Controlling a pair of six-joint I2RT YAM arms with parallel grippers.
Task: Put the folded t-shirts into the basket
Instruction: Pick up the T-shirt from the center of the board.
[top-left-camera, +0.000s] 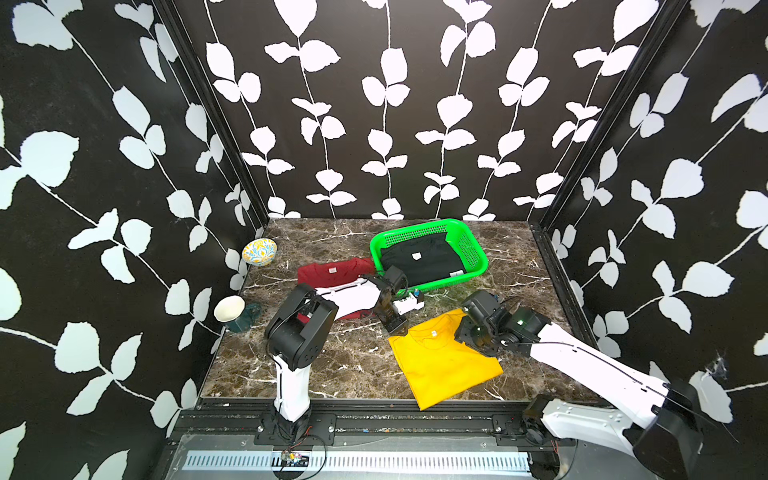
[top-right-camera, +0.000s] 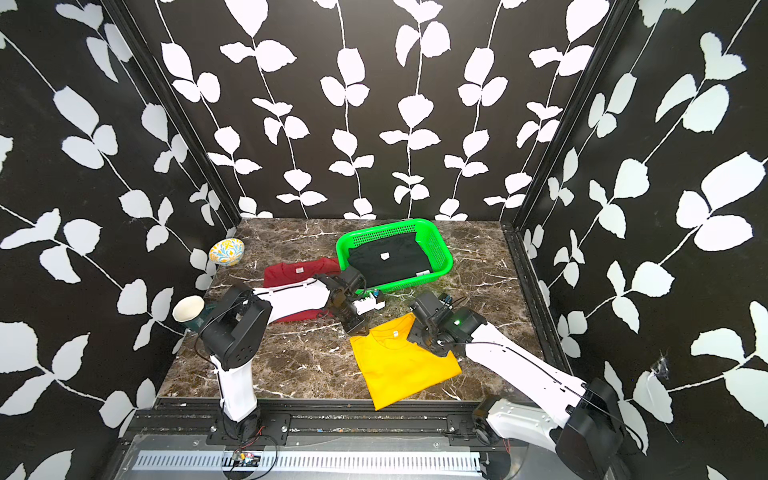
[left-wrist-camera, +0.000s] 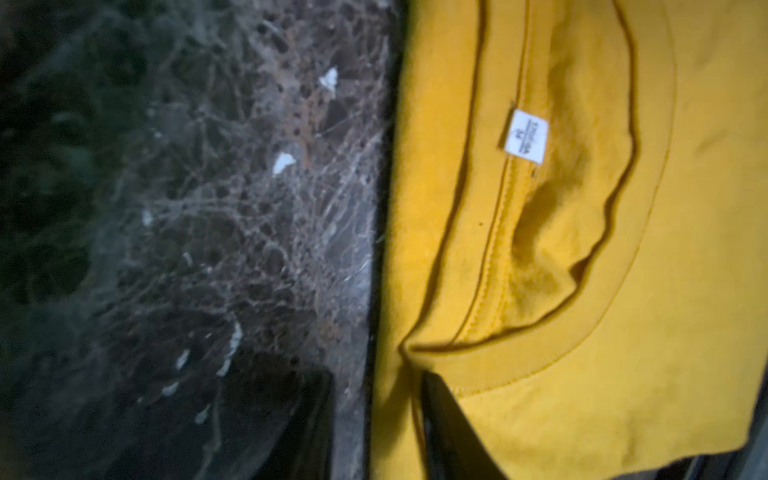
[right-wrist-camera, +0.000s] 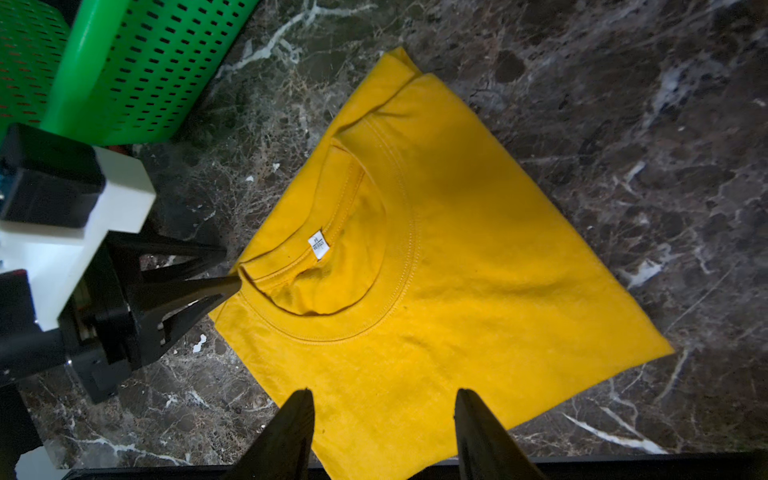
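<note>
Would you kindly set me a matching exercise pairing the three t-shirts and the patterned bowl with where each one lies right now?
Things: 1 black t-shirt; 2 red t-shirt; 3 yellow t-shirt; 4 patterned bowl.
Places: A at the front of the table; B inside the green basket; C at the table's far left corner; D partly under the left arm.
Pairs: 1-B; 2-D; 3-A; 4-C.

a staged robot lab booth: leaf-print panels (top-left-camera: 374, 104) wall in a marble-look tabletop (top-left-camera: 353, 365) on three sides, metal mounting rail (top-left-camera: 395, 417) along 6 o'clock.
</note>
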